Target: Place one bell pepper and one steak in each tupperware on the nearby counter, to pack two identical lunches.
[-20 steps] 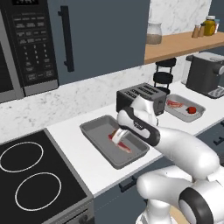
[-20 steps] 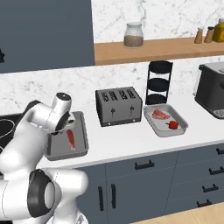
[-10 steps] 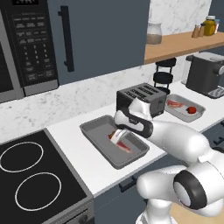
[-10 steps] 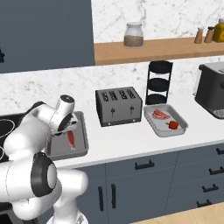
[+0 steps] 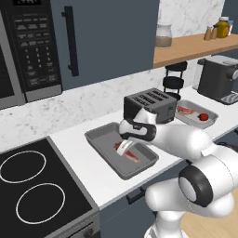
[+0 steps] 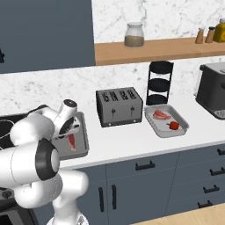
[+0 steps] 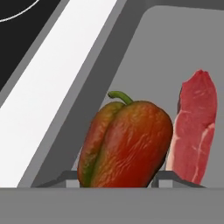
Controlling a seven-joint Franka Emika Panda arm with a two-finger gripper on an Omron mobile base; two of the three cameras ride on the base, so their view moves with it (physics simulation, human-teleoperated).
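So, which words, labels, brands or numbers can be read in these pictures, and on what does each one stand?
Microwave keypad: small pale marks on the buttons, too blurred to read.
Microwave display at the top: pale characters, cut off and unreadable.
Toaster, coffee machine, shelf jar and bottles: no legible label or brand.
No text can be read anywhere.

Beside the dark slotted toaster [image 5: 149, 103], the near shallow grey tupperware [image 5: 105, 151] holds a glossy red bell pepper [image 7: 127, 146] touching a pink steak slab [image 7: 195, 129]; bare white desk [image 5: 79, 160] lies open toward the black cooktop [image 5: 32, 186].
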